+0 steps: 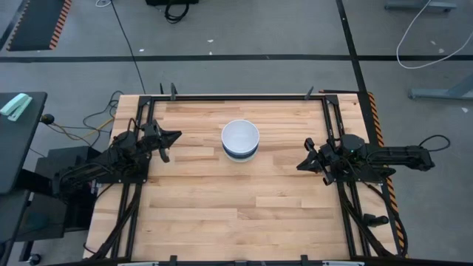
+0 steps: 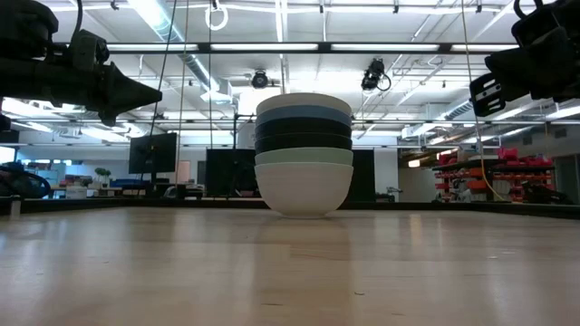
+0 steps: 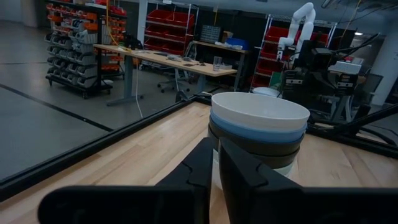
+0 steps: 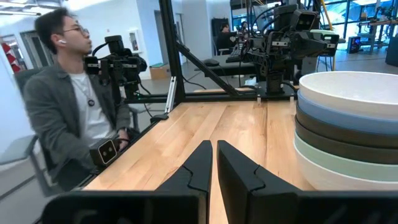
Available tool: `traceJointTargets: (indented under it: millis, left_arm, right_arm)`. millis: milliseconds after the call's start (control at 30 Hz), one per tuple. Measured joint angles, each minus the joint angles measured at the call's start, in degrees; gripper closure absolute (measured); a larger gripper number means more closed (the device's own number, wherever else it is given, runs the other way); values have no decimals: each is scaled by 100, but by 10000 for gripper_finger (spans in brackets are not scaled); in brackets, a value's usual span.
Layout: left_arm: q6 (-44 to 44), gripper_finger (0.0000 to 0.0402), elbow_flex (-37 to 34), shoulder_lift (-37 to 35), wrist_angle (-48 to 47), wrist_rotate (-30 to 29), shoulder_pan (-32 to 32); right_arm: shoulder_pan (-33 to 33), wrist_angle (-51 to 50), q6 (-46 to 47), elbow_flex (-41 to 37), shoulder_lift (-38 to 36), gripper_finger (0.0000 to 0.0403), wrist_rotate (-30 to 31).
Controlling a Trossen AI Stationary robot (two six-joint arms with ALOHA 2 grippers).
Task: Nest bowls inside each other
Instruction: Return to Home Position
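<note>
The bowls stand as one nested stack [image 1: 240,140] near the table's middle, resting on the wood by the base of the lowest white bowl [image 2: 304,188]. Above it come a pale mint green one, two black ones, a blue one and a white one on top [image 3: 260,109]. The stack also shows in the right wrist view [image 4: 348,127]. My left gripper [image 1: 174,137] hovers left of the stack, shut and raised above the table [image 2: 149,92]. My right gripper [image 1: 302,165] hovers right of the stack, shut. Neither touches the bowls.
A black metal frame [image 1: 329,111] runs around the table's edges. Bare wood [image 1: 236,214] spreads on the near side of the stack. A seated person [image 4: 71,106] is beyond the table's edge in the right wrist view. Shelves and desks stand in the room behind.
</note>
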Motion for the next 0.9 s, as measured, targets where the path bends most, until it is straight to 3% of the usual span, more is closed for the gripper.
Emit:
traceJointTargets:
  millis: [900]
  left_arm:
    - [-2, 373, 0, 2, 0, 0, 0]
  right_arm:
    - [0, -1, 2, 0, 0, 370, 0]
